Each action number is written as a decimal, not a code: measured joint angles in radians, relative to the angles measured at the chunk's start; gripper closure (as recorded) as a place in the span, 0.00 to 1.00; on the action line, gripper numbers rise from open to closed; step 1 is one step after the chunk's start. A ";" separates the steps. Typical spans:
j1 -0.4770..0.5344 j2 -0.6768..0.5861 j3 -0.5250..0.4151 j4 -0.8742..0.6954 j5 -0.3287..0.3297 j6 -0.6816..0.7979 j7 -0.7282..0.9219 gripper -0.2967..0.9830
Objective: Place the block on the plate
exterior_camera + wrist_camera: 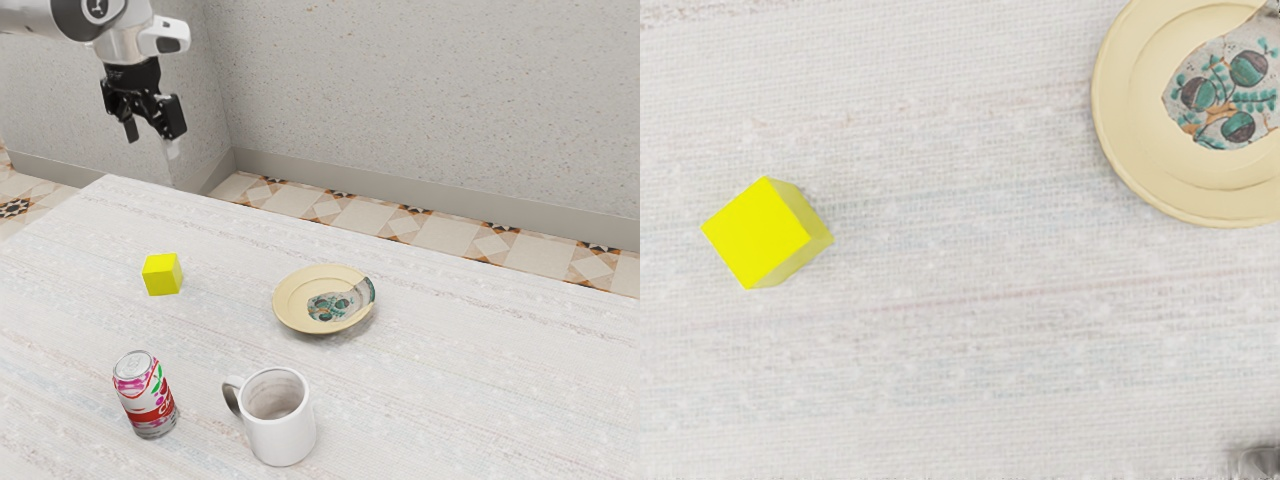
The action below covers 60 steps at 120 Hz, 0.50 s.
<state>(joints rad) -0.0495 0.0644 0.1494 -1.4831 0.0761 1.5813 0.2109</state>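
High above the table's far left part in the exterior view, my gripper [152, 132] hangs open, its two black fingers apart with nothing between them. The yellow block [162, 275] rests on the table, lower than the gripper and well away from it. A round cream plate [292, 302] with a teal and brown pattern lies to the block's right in the exterior view, a wide gap between them. From above, the wrist view has the block [755, 235] and part of the plate [1135, 150]; the block's edges are turned at an angle there.
On the whitish table [430, 400], a soda can [147, 395] stands upright toward the exterior view's lower left. Beside it is a white mug [285, 430] with a grey handle, nearer that camera than the plate. A speckled wall [420, 110] rises behind the table.
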 joint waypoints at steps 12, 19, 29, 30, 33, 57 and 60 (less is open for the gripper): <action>-0.010 0.020 0.006 -0.009 -0.028 0.010 -0.011 0.23; -0.024 0.050 0.034 -0.020 -0.051 0.031 -0.029 0.23; -0.014 0.084 0.060 -0.035 -0.069 0.052 -0.067 0.23; -0.013 0.089 0.062 -0.035 -0.071 0.054 -0.071 0.23; -0.008 0.109 0.066 -0.035 -0.076 0.059 -0.083 0.23; 0.023 0.194 0.108 -0.040 -0.111 0.098 -0.184 0.23; 0.025 0.201 0.121 -0.041 -0.118 0.101 -0.195 0.23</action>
<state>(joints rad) -0.0245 0.2650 0.2701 -1.5241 -0.0421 1.6825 0.0158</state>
